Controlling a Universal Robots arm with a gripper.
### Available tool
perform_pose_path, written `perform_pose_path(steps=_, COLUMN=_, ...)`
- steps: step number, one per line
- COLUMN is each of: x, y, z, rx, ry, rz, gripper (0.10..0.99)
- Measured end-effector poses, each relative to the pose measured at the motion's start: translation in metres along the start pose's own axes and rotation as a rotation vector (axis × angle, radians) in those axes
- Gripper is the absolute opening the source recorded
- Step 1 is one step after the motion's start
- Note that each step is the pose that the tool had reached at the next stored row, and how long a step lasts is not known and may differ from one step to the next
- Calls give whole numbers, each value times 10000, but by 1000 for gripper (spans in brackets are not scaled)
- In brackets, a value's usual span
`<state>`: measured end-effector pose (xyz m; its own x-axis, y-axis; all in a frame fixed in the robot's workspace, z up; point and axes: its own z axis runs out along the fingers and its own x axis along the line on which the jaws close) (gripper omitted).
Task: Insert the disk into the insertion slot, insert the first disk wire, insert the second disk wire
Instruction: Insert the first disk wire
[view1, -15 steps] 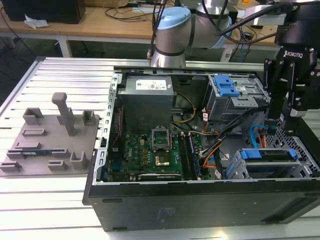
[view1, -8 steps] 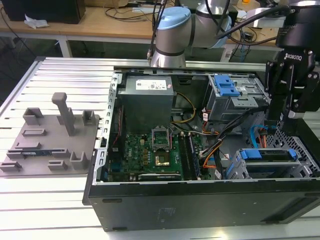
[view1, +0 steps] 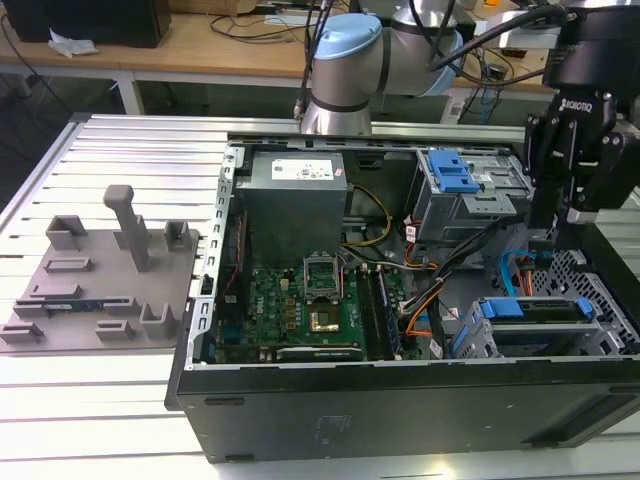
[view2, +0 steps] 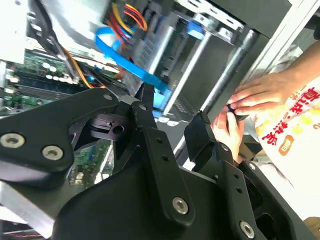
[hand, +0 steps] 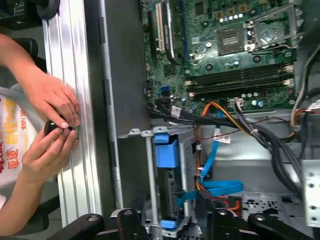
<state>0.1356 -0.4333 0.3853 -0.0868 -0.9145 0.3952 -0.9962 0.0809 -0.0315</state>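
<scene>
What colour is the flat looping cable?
Light blue cable, clearest in the second wrist view.

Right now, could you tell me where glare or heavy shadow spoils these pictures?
Exterior view: light glares off the slatted table, and the case front is dark. Second wrist view: the black gripper is dark against a bright, washed-out patch by the person's hand. First wrist view: the motherboard is evenly lit.

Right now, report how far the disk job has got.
Done: the disk sits in the insertion slot. In hand: the open gripper hovers at the light-blue first disk wire, not gripping it. Left: that wire and the red-orange second disk wire; their plugs' seating is hidden.
</scene>
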Motion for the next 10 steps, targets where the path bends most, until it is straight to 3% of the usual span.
perform_pose_path(steps=2, x=-116, y=-1, z=-38, rx=0, ry=-1, rz=1, gripper=522)
perform_pose_path(steps=3, x=-183, y=-41, z=-50, rx=1, ry=-4, rz=1, gripper=522)
perform_pose_path(steps=6, x=-218, y=-182, z=-28, rx=-17, ry=1, rz=42, gripper=522)
perform_pose_path(steps=10, x=-242, y=-218, z=21, rx=-115, ry=9, rz=281, gripper=522)
